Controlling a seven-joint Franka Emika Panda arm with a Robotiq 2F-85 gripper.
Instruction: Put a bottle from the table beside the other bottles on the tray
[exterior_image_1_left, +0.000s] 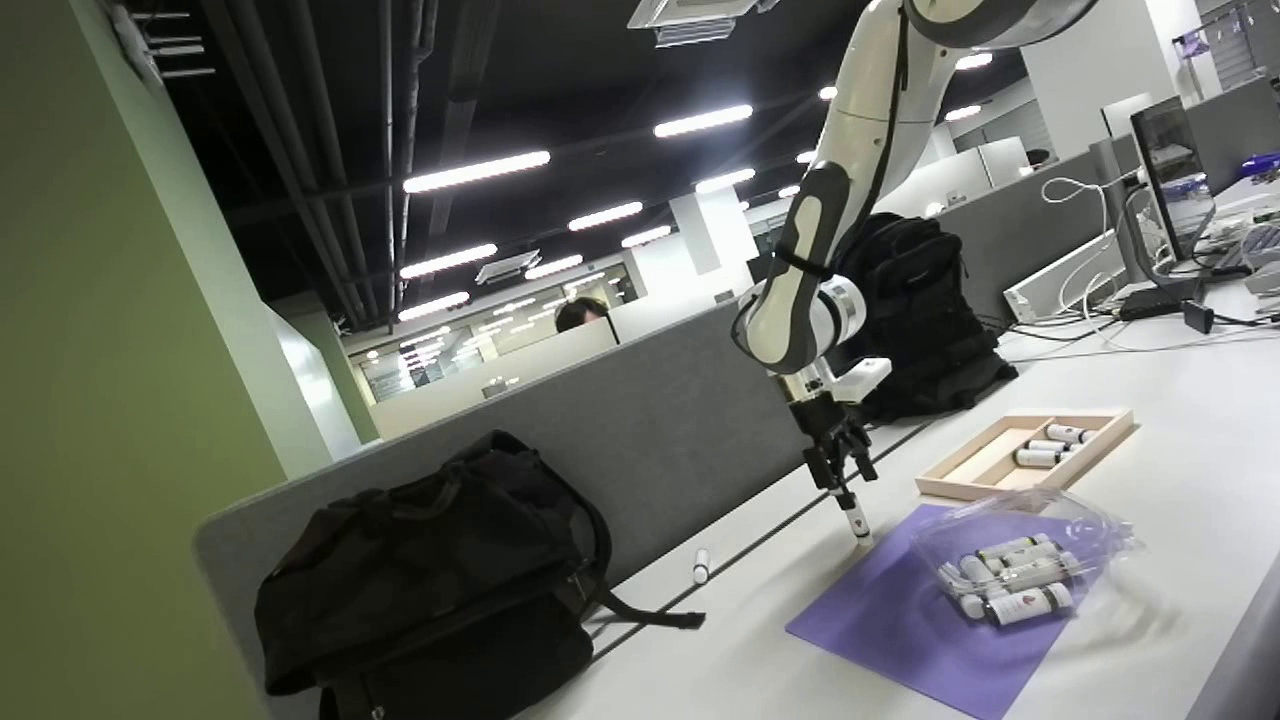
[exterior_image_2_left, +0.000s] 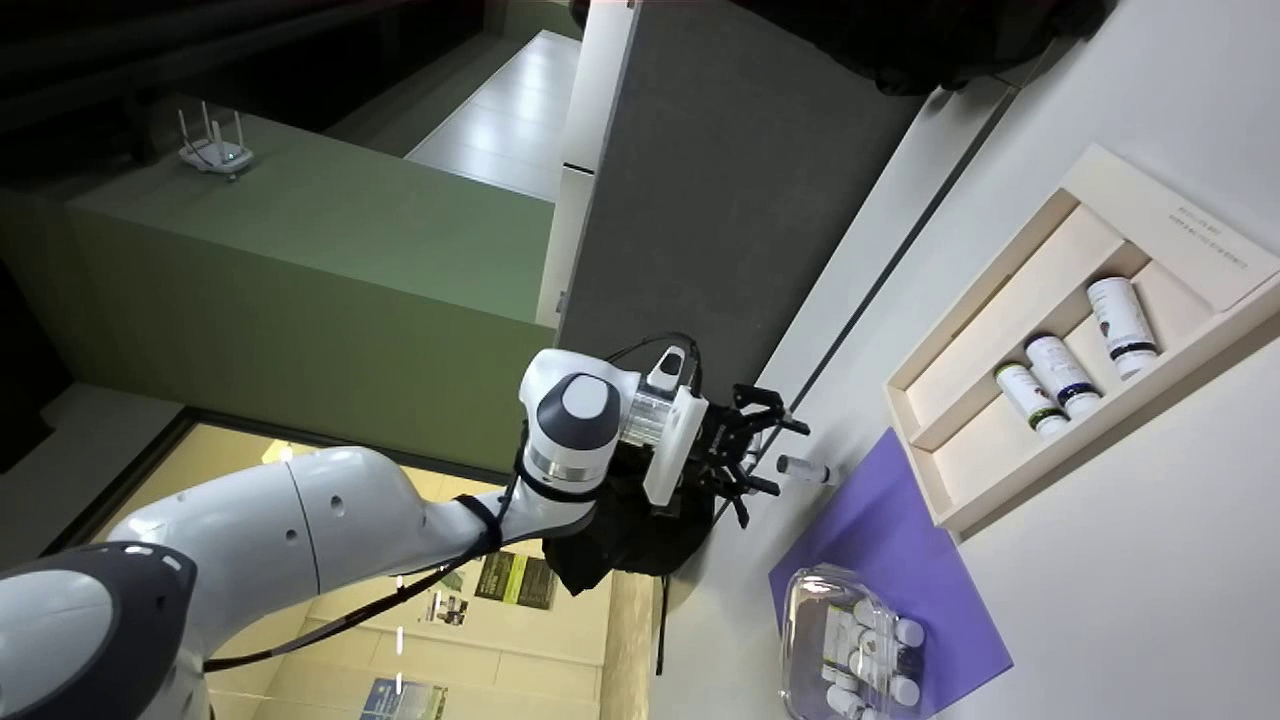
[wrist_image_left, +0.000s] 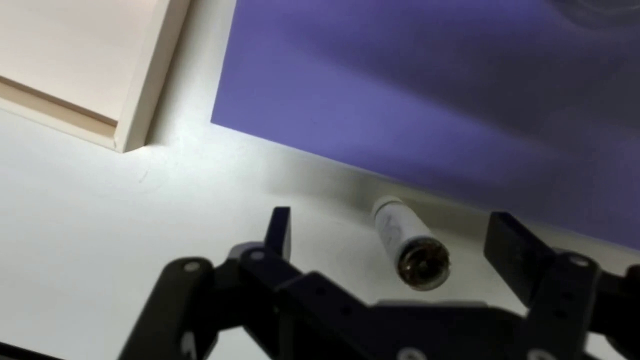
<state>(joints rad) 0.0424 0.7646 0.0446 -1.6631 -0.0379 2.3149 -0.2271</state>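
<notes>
Hovering over bottle (wrist_image_left: 406, 235), hand (wrist_image_left: 390, 227) spread; lettering (exterior_image_2_left: 1209, 237) on tray (exterior_image_2_left: 1020, 320) too small to read.

Bare table (wrist_image_left: 190, 200) separates hand (wrist_image_left: 393, 231) and tray (wrist_image_left: 152, 75) (raised rim (wrist_image_left: 60, 117) the obstacle).

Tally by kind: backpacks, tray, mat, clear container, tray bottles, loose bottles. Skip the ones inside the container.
Black backpacks: 2
Wooden tray: 1
Purple mat: 1
Clear container: 1
Tray bottles: 3
Loose bottles: 2
Total: 10
</notes>
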